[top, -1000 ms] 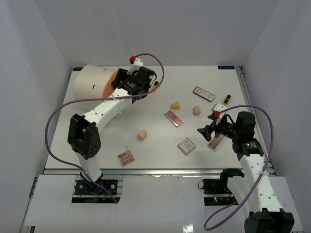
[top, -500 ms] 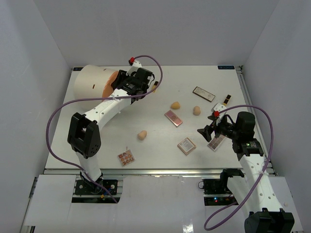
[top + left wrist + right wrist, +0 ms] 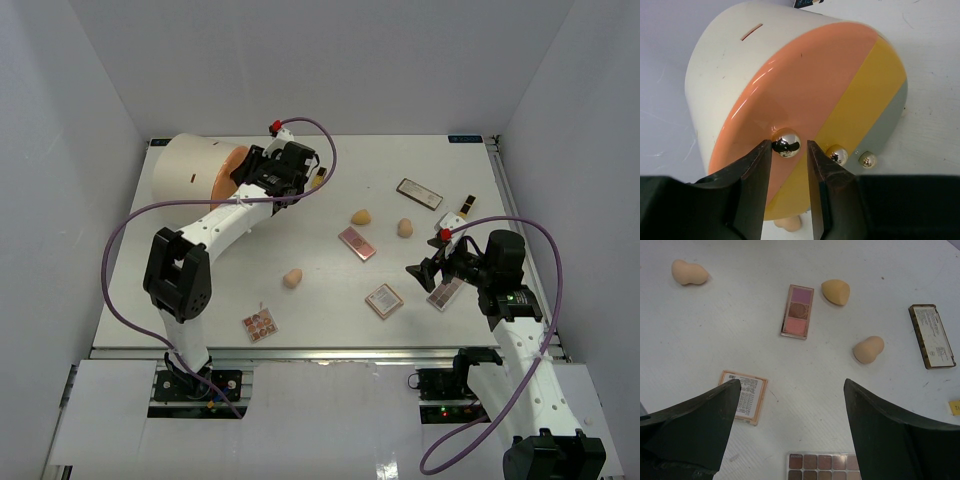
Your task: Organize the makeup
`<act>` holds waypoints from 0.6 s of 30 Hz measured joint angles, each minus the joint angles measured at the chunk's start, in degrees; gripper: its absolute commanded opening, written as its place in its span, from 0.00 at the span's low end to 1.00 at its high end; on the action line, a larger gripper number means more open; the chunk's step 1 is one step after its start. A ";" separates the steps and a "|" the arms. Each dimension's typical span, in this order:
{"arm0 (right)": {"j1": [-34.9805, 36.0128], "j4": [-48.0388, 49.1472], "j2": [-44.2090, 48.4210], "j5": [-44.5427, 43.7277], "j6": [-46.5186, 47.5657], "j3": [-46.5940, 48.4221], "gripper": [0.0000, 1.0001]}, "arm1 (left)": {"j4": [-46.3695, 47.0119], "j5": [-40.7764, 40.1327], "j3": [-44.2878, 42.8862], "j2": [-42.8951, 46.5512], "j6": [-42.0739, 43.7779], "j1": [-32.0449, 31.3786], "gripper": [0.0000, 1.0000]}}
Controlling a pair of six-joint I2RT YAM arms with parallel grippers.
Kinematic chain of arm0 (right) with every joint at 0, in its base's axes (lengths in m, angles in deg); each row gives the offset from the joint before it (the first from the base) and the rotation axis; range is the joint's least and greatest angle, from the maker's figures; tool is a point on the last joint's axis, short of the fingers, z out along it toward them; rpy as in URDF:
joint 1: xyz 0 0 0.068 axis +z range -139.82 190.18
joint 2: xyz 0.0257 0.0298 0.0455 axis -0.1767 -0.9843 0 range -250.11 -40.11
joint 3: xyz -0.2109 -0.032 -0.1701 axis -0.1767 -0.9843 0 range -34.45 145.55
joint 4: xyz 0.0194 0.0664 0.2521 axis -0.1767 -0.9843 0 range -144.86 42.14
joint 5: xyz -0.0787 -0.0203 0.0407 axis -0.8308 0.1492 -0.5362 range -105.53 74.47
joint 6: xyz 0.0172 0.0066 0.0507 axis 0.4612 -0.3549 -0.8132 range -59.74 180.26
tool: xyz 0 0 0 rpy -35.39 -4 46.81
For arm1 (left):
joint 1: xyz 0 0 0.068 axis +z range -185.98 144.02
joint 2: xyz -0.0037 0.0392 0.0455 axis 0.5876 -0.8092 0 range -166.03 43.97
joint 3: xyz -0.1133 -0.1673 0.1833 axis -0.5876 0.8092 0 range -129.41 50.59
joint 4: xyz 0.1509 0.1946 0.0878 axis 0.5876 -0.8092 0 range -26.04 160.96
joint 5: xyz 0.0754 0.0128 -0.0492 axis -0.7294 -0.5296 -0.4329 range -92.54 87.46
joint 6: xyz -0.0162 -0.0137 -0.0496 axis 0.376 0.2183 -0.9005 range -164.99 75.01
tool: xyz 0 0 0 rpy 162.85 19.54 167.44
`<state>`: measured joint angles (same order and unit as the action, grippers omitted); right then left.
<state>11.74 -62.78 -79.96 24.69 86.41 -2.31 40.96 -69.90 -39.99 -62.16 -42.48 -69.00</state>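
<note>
The makeup lies spread on the white table. There is a dark palette point(image 3: 419, 193), a pink palette point(image 3: 357, 242), a square peach palette point(image 3: 384, 300), a small palette point(image 3: 259, 323) and a brown palette point(image 3: 446, 292). Three peach sponges point(image 3: 361, 216) point(image 3: 405, 227) point(image 3: 292, 278), a gold-black lipstick point(image 3: 466, 205) and a tiny yellow bottle point(image 3: 318, 178) lie among them. My left gripper point(image 3: 789, 145) is narrowly open with its tips either side of a silver knob point(image 3: 785, 142) on the cream cylinder's orange face point(image 3: 805, 80). My right gripper point(image 3: 791, 385) is wide open and empty above the brown palette point(image 3: 822, 467).
The big cream cylinder point(image 3: 185, 165) lies on its side at the back left. Its face has orange, yellow and grey bands, with two more knobs point(image 3: 838, 154) point(image 3: 868, 160). White walls enclose the table on three sides.
My left gripper has partly closed around the knob on the cylinder's face. The right arm and the makeup have not moved.
</note>
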 measured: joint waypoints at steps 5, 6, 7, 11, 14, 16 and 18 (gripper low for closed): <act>0.00 -0.01 0.00 -0.01 0.00 0.00 0.90 | 0.62 -0.96 0.26 -0.07 0.81 0.00 0.32; 0.00 -0.02 0.00 -0.01 0.00 0.00 0.90 | 0.76 -1.03 0.32 -0.06 0.97 0.00 0.29; 0.00 -0.02 0.00 0.00 0.00 0.00 0.90 | 0.92 -1.10 0.44 -0.06 1.13 0.00 0.27; 0.00 -0.02 0.00 -0.03 0.00 0.00 0.90 | 1.68 -1.35 0.65 -0.06 1.80 -0.16 0.18; 0.00 -0.02 0.00 -0.03 0.00 0.00 0.90 | 2.03 -1.27 0.65 -0.06 2.11 -0.27 0.16; 0.00 -0.02 0.00 -0.04 0.00 0.00 0.90 | 2.01 -1.26 0.65 0.01 2.42 -0.69 0.16; 0.00 -0.02 0.00 -0.04 0.00 0.00 0.90 | 1.95 -1.22 0.65 0.14 2.67 -1.22 0.16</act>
<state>11.74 -62.80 -79.96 24.65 86.41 -2.31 42.91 -71.12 -39.34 -62.01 -39.81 -70.22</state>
